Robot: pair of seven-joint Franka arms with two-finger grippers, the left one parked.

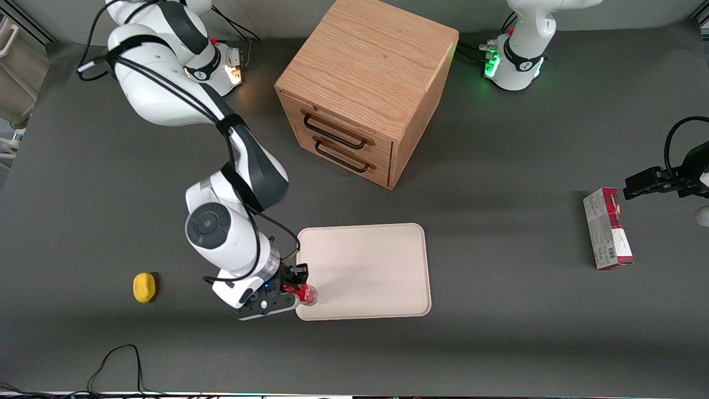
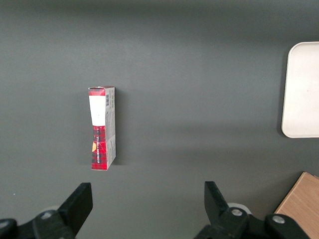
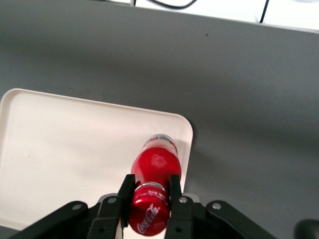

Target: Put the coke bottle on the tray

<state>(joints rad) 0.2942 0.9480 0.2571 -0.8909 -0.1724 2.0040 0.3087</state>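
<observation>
We see the right arm bent low over the table, its gripper [image 1: 294,284] at the tray's [image 1: 388,260] corner nearest the front camera on the working arm's side, fingers [image 3: 126,188] clamped on the coke bottle [image 3: 153,172] near its cap, base over the tray surface just inside the rim. A yellow lemon-like lump [image 1: 144,287] lies toward the working arm's end; a wooden drawer cabinet [image 1: 365,88] stands farther from the front camera; a red-and-white carton [image 1: 607,228] lies toward the parked arm's end

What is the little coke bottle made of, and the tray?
The coke bottle, held in the gripper over the tray's corner, looks like glossy plastic: light glints on its red label. The tray looks like matte cream plastic, though that is less sure.
</observation>
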